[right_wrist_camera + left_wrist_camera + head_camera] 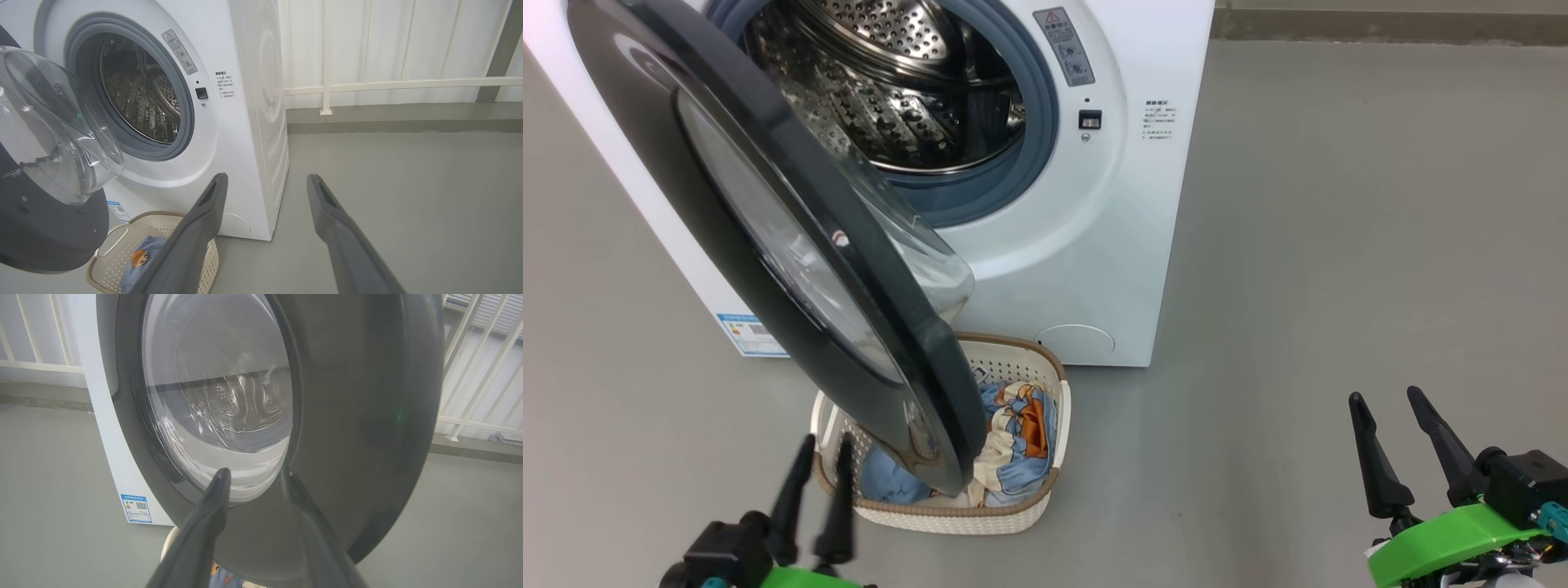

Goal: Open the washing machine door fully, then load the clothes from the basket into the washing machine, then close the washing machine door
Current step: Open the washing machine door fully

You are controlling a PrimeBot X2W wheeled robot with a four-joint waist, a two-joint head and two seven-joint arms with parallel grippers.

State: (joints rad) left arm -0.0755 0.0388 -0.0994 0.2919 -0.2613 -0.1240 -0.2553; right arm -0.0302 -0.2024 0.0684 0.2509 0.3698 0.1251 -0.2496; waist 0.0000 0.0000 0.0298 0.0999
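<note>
On the grey floor [1339,245]: the washer [1094,245] stands big and white, its mouth open to the front.
Door [768,245]: swung out toward the robot's left, about half way in my judgement and not fully; in the head view its lower edge hangs across the basket.
Drum [882,90]: bare steel, no cloth to see inside.
Basket [956,516]: just in front of the washer, under the door and partly hidden by it.
Clothes [1017,441]: all in the basket, blue with cream and orange patches.
Left claw [827,445]: low at the basket's left side, near the door's outer face. The fingers are a little apart with nothing between them. Whether they touch the door, I cannot tell.
Right claw [1387,398]: well apart to the right, over bare floor, fingers spread wide and holding nothing.
Done: the door is unlatched and partly open.
Left to do: open the door fully so the basket is free, move the clothes into the drum, close the door.
Stage: the first step, I judge; loading is not yet begun.
</note>
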